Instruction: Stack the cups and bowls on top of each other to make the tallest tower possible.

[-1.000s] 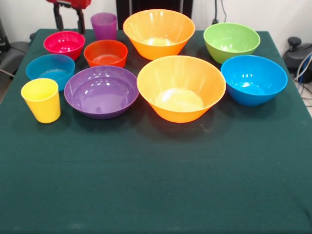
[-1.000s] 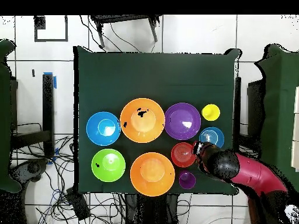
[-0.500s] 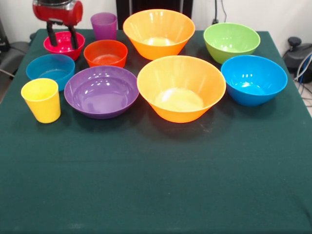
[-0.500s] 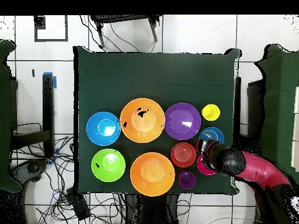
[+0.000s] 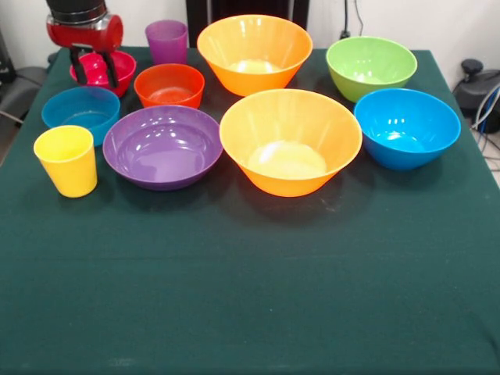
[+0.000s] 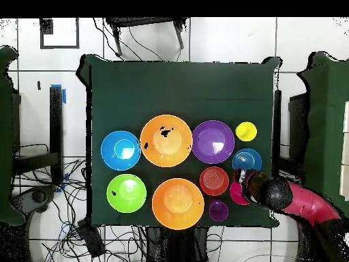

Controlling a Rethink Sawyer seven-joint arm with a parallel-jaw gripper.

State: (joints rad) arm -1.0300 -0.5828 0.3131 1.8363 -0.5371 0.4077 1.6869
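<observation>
My gripper [image 5: 93, 70] is open, its fingers [image 5: 111, 70] down at the small pink-red bowl [image 5: 121, 66] at the far left; I cannot tell if they touch it. Overhead, the gripper [image 6: 244, 183] covers most of that bowl [image 6: 236, 196]. All stand apart on the table, none stacked: yellow cup [image 5: 66, 160], purple cup [image 5: 166, 41], teal bowl [image 5: 80, 111], small orange-red bowl [image 5: 169, 84], wide purple bowl [image 5: 162, 146], two large orange bowls [image 5: 290, 141] [image 5: 254, 51], green bowl [image 5: 370, 66], blue bowl [image 5: 406, 127].
The dark green tablecloth [image 5: 250, 281] covers the table, and its near half is bare. The red arm [image 6: 307, 205] reaches in over the table's edge in the overhead view. Cables lie on the floor [image 6: 61, 205] around the table.
My gripper has come down from above the table's far left corner onto the pink-red bowl. It now hangs lower, its fingers at the bowl. The bowls and cups have not moved.
</observation>
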